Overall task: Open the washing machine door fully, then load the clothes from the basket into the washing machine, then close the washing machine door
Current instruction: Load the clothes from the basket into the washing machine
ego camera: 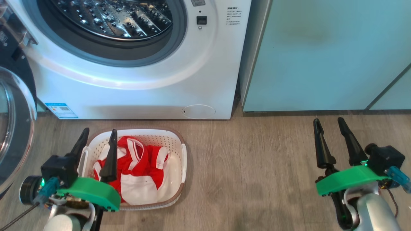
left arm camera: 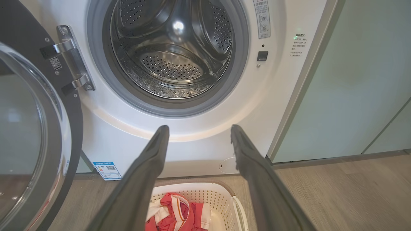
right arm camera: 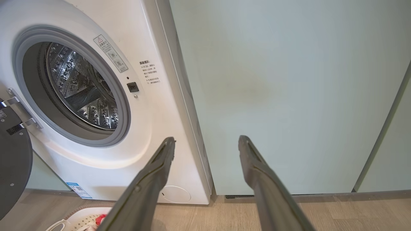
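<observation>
The white washing machine (ego camera: pixel 135 83) stands ahead with its steel drum (left arm camera: pixel 173 51) showing nothing inside. Its black-rimmed door (ego camera: pixel 16 128) is swung wide to the left on its metal hinge (left arm camera: pixel 72 61). On the floor before the machine sits the cream basket (ego camera: pixel 178 160), holding the red and white clothes (ego camera: pixel 138 170). My left gripper (ego camera: pixel 99 131) hangs open over the basket's left side, nothing between its fingers. My right gripper (ego camera: pixel 329 123) is open too, well to the right over bare floor, facing the teal cabinet in the right wrist view.
A pale teal cabinet (ego camera: pixel 324 54) stands right of the machine, its base meeting the wood floor (ego camera: pixel 250 166). A round flap (ego camera: pixel 198 111) and a blue sticker (ego camera: pixel 61 110) sit low on the machine's front.
</observation>
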